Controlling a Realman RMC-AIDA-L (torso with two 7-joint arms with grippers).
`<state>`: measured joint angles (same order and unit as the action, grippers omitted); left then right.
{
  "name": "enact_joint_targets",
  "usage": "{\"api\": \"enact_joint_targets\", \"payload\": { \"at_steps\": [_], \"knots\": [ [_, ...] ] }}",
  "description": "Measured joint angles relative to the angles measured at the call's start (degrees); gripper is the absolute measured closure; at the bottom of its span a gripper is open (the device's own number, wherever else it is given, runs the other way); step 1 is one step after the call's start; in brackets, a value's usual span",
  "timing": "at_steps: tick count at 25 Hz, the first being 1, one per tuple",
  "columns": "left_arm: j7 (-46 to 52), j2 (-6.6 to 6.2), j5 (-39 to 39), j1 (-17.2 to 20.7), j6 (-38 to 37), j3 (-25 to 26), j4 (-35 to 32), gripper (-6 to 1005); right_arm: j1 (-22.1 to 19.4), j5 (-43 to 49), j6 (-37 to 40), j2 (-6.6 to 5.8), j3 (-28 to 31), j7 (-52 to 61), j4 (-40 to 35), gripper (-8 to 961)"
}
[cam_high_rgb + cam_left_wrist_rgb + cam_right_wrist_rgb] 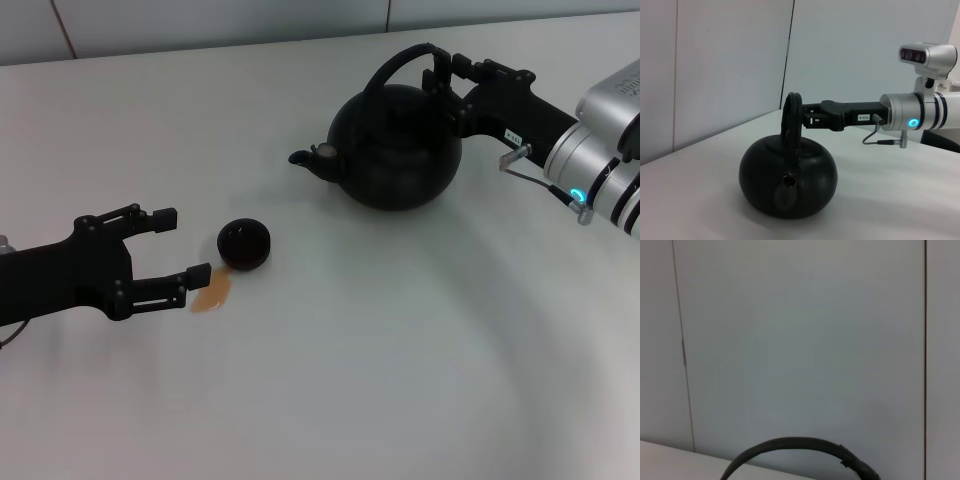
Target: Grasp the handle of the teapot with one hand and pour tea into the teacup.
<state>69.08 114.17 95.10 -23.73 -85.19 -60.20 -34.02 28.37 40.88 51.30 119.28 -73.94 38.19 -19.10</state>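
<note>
The matte-black teapot point(400, 150) stands upright on the white table, its spout pointing towards my left side. My right gripper point(445, 72) comes in from the right and is opening around the far end of the arched black handle point(392, 68). The left wrist view shows the teapot point(787, 182), the handle point(792, 120) edge-on and the right gripper point(807, 114) starting to open at it. The small black teacup point(244, 244) sits in front of the spout and looks dark inside. My left gripper point(190, 243) is open, just left of the cup. The handle's arch point(795, 445) shows in the right wrist view.
A small amber-brown puddle of tea point(212, 292) lies on the table point(400, 380) beside the cup, near the left gripper's nearer fingertip. A pale panelled wall point(220, 20) runs along the table's far edge.
</note>
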Motion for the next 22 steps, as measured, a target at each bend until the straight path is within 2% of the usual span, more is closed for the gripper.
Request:
{"api": "enact_joint_targets", "payload": {
  "at_steps": [10, 14, 22],
  "knots": [
    [0.0, -0.07, 0.0, 0.0, 0.2, 0.0, 0.0, 136, -1.3, -0.2, 0.1, 0.0, 0.1, -0.4, -1.5, 266],
    [0.0, -0.09, 0.0, -0.2, 0.2, 0.0, -0.1, 136, -2.8, -0.2, 0.9, 0.21, -0.1, -0.5, -3.4, 241],
    [0.0, -0.05, 0.0, -0.2, 0.3, 0.0, -0.2, 136, -5.4, -0.5, 12.4, 0.21, 1.4, -2.0, -4.2, 203]
  ]
}}
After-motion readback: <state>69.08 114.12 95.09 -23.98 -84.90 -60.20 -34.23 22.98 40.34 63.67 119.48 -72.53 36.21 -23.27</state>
